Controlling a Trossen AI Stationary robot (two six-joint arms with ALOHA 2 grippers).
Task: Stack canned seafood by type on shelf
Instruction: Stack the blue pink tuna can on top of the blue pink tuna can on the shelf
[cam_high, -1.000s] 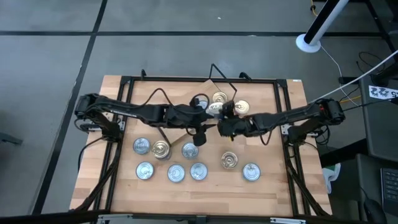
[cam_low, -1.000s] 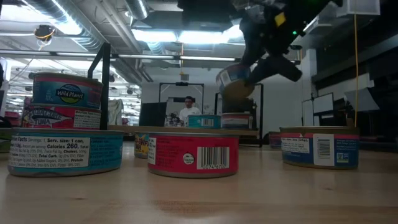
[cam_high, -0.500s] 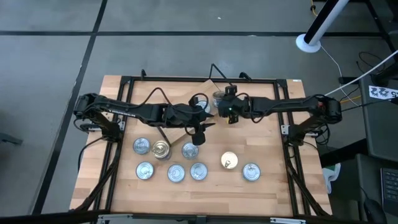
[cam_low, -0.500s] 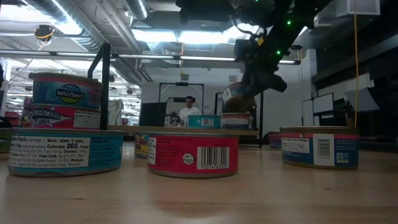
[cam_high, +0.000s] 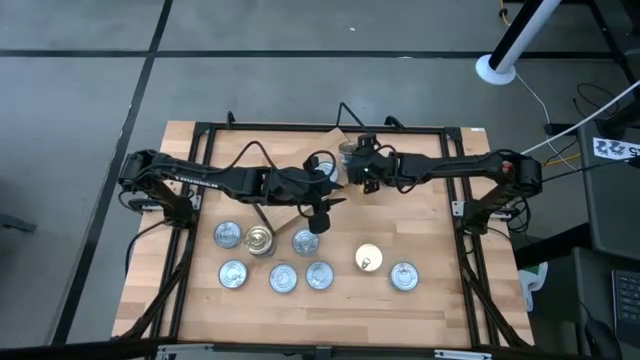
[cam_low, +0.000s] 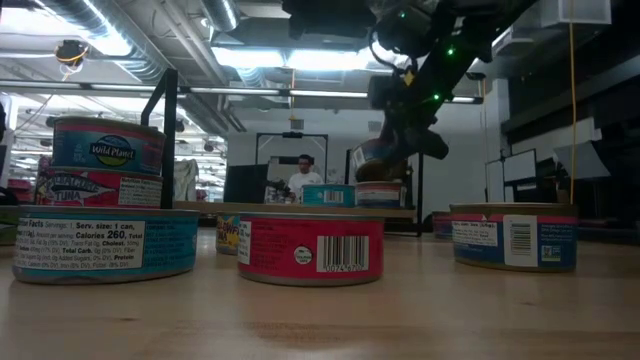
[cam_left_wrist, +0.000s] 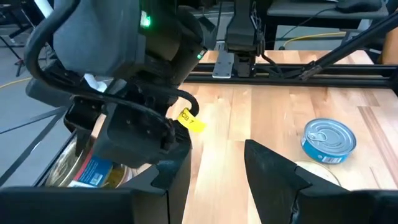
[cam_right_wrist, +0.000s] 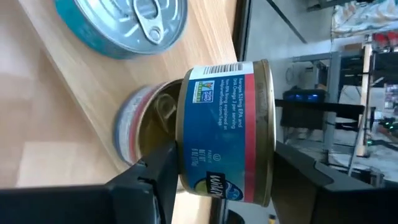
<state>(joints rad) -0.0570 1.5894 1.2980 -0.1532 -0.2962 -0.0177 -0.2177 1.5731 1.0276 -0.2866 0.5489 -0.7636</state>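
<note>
My right gripper is shut on a blue-and-red-labelled tin over the shelf at the table's far middle. That tin hangs slightly tilted, just above a gold-lidded tin that rests base-down on the plank. A silvery-lidded teal tin sits beside it on the shelf. My left gripper is open and hovers mid-table, touching nothing. Several more tins lie on the near half of the table. My right gripper pinches the tin between its two fingers, one on each flat face beside the rims. It comes from the table's right side, slanting down. The tin is lifted clear and slightly tilted, right over the gold-lidded tin on the shelf.
On the table, silvery-lidded tins sit in two loose rows, with a gold-lidded one among them and a cream-lidded one nearer the right. A black frame borders the table. In the low view a person stands far behind.
My right gripper has carried its tin from mid-table toward the far edge and a little left, over the shelf, then down toward the gold-lidded tin there. It has stayed shut on the tin.
</note>
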